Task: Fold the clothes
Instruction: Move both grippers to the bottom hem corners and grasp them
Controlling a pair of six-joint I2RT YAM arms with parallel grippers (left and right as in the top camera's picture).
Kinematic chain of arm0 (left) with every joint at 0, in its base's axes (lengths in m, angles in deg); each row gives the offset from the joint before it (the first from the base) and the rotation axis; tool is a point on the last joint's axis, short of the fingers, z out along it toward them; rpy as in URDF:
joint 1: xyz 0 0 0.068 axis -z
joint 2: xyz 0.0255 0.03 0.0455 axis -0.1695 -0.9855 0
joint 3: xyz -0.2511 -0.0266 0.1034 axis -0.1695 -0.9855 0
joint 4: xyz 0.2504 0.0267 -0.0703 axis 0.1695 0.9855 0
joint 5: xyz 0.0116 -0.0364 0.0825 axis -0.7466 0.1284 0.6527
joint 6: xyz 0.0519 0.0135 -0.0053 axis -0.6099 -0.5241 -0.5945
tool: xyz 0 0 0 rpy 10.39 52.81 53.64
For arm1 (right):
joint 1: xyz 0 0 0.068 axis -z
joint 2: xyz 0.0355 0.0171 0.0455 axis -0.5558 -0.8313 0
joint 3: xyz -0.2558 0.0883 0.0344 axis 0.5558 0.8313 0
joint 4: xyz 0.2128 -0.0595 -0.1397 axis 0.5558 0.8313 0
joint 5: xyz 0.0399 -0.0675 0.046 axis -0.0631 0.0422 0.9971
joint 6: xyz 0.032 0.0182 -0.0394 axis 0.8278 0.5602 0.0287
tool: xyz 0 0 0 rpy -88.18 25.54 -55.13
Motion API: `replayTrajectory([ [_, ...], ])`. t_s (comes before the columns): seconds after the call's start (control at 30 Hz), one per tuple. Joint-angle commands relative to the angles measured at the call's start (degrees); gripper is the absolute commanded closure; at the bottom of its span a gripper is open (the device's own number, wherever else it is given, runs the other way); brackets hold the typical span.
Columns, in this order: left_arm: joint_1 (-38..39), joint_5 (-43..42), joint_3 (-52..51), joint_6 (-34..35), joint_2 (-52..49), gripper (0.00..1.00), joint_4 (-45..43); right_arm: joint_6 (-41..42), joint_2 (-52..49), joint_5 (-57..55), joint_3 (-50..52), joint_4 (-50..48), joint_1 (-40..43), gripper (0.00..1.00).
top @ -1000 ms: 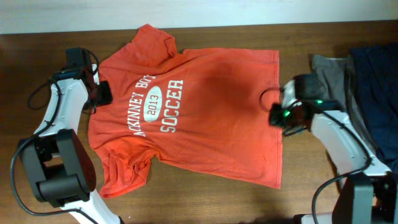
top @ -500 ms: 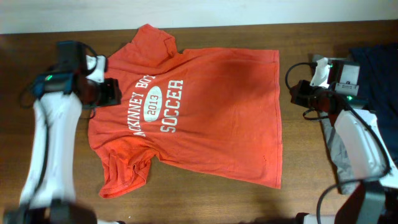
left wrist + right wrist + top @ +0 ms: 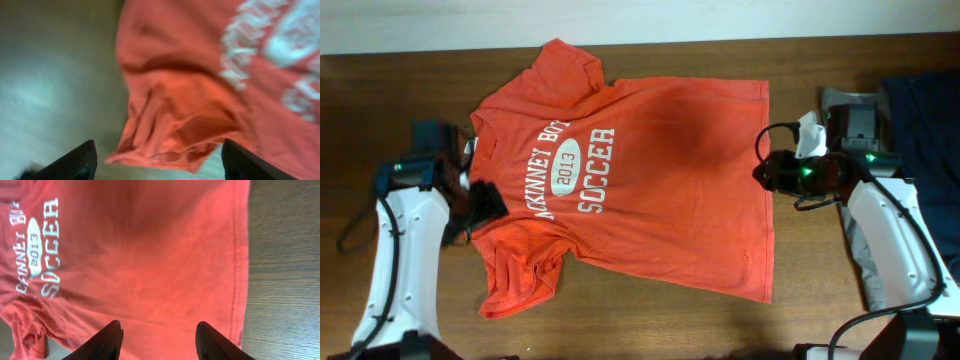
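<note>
The orange-red T-shirt (image 3: 650, 190) lies spread flat on the wooden table (image 3: 650, 330), its white "McKinney Boyd 2013 Soccer" print facing up. My left gripper (image 3: 485, 200) is at the shirt's left edge by the crumpled lower sleeve. In the left wrist view it (image 3: 160, 162) is open, and the bunched sleeve (image 3: 170, 130) lies just ahead between the fingers. My right gripper (image 3: 767, 172) is at the shirt's right hem. In the right wrist view it (image 3: 160, 337) is open and empty over flat fabric, with the stitched hem (image 3: 240, 280) to its right.
A pile of grey and dark navy clothes (image 3: 910, 110) lies at the right edge of the table, behind the right arm. A pale wall (image 3: 640, 20) runs along the table's far edge.
My left gripper has moved from the shirt's collar toward the front, along its left edge. My right gripper swung out to the right, then back to the hem. The shirt has not moved.
</note>
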Motion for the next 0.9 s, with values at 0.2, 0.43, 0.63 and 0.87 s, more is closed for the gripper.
replayTrajectory([
  [0.2, -1.7, -16.6, -18.0, -1.9, 0.0, 0.35, -6.2, -1.4, -0.4, 0.4, -0.6, 1.2, -0.7, 0.47],
  [0.43, 7.2, -15.1, -22.3, -6.6, 0.0, 0.41, -11.9, -1.4, -0.4, -0.2, -0.6, 2.0, -0.7, 0.46],
  [0.63, 13.7, -10.0, -22.3, -3.6, -0.9, 0.49, -14.0, -1.4, -0.4, -3.5, -0.6, 3.0, -0.7, 0.43],
  [0.87, 14.5, -11.7, -22.3, -3.4, -4.2, 0.63, -12.9, -1.4, -0.4, -3.5, -0.6, 3.5, -0.7, 0.43],
])
